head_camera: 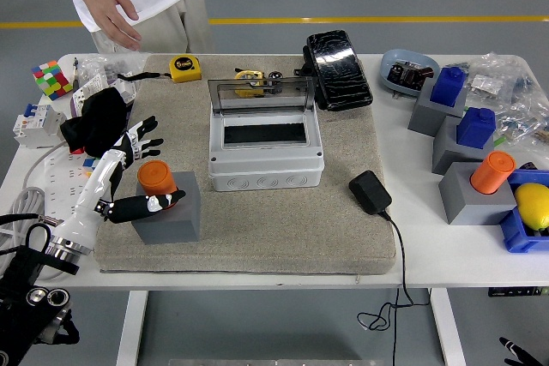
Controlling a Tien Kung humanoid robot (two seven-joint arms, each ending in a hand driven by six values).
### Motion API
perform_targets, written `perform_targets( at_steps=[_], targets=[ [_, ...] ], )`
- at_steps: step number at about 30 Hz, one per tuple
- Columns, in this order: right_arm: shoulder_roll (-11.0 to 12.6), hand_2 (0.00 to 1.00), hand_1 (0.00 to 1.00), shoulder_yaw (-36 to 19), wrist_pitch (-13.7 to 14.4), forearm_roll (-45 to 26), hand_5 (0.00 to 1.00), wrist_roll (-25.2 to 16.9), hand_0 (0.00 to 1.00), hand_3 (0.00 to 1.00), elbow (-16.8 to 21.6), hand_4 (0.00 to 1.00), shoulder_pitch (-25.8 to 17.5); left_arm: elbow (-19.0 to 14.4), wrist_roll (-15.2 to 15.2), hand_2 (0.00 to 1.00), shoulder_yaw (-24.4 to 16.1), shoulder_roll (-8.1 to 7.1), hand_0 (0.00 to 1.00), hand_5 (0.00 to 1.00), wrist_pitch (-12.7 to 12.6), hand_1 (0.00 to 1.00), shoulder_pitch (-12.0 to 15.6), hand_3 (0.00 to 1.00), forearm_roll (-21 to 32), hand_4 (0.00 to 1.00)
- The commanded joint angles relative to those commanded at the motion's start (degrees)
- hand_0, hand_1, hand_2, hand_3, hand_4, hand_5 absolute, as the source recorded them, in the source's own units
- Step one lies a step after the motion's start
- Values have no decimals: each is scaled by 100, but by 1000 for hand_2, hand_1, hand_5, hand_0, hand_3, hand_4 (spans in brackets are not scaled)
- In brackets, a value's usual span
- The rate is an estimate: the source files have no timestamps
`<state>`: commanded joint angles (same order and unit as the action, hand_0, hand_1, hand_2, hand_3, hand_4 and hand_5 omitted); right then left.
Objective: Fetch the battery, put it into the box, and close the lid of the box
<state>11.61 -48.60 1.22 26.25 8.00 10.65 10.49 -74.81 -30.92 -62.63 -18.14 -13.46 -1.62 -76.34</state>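
**Left hand bracketing the orange battery, not yet closed**

Orange cylindrical battery [154, 177] stands upright in grey holder block [168, 210] at near-left of the tan mat [283, 229]; long axis vertical. Left hand [137, 173] sits at the battery's left side: thumb [146, 205] reaches across the near side at the block top, fingers [143, 137] spread on the far-left side. Hand open; contact with the battery cannot be confirmed, nothing held. Right hand far off at the bottom-right corner of the view, so the left is the only candidate. Open grey box [266, 153], clear lid [262, 93] tilted up at far edge, lies right and slightly far of the battery. Judgement: grasp needs fingers closing rightward around the cylinder, then a straight lift. A person's hand [116, 10] hangs beyond the far-left table edge, touching nothing
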Motion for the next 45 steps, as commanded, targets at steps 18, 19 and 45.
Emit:
perform_targets(
  at_steps=[18, 19, 45],
  targets=[
    [-10, 695, 705, 88, 8, -35, 536, 1, 647, 577, 1, 951, 9, 146, -83, 521, 146, 100, 362, 2, 236, 462, -106, 634, 475, 998],
    [-7, 695, 705, 101, 8, -42, 537, 4, 647, 576, 0, 951, 11, 160, -97, 404, 164, 99, 282, 2, 251, 337, -118, 482, 512, 998],
    [-22, 695, 705, 178, 26, -72, 535, 8, 647, 578, -1, 951, 8, 380, -518, 195, 418, 195, 119, 2, 136, 111, -370, 210, 797, 826]
  ],
)
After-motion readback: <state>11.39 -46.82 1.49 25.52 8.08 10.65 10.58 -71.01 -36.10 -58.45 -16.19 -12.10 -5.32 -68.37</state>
